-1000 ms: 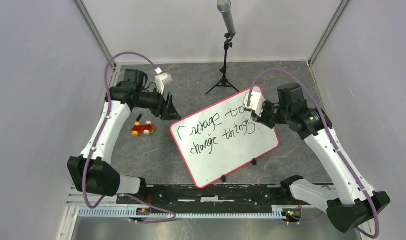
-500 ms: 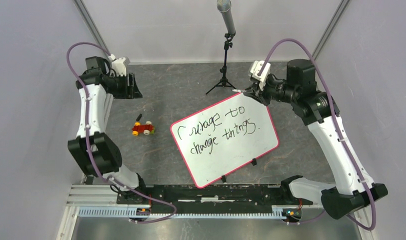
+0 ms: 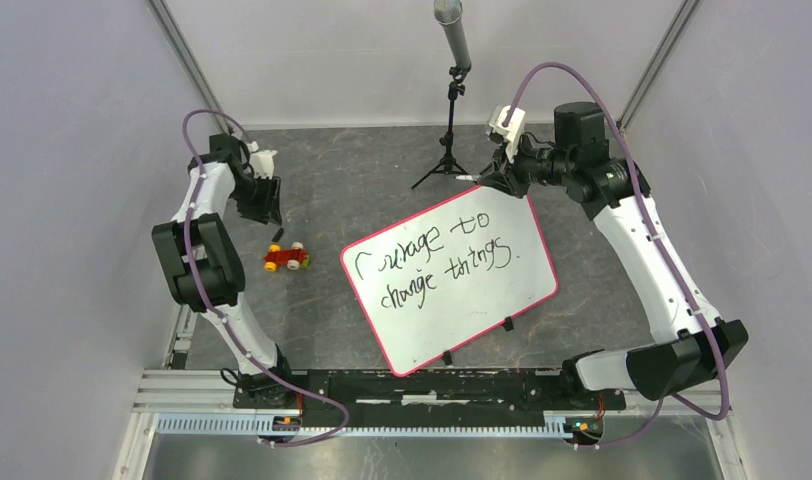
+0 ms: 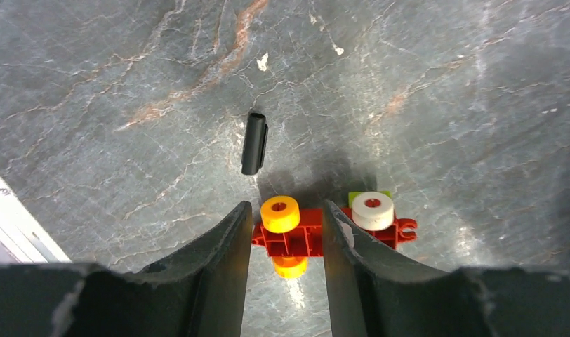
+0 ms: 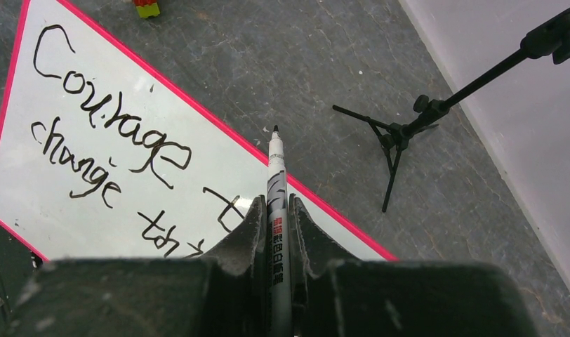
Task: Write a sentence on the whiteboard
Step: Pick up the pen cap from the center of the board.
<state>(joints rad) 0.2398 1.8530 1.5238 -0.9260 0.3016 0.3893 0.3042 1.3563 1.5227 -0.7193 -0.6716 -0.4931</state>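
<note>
1. left gripper (image 4: 285, 217), well left of the whiteboard (image 3: 482, 300): fingers apart, empty, hiding part of the car (image 4: 372, 210).
2. whiteboard lies flat on the table (image 3: 362, 180); the sentence (image 3: 432, 262) on it is cut off in the right wrist view.
3. right gripper (image 5: 276, 207), by the whiteboard's far edge: clamped on a marker (image 5: 276, 168), barrel half hidden.

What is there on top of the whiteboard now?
Only the sentence, two black handwritten lines, lies on the whiteboard. In the right wrist view the right gripper covers part of it.
</note>
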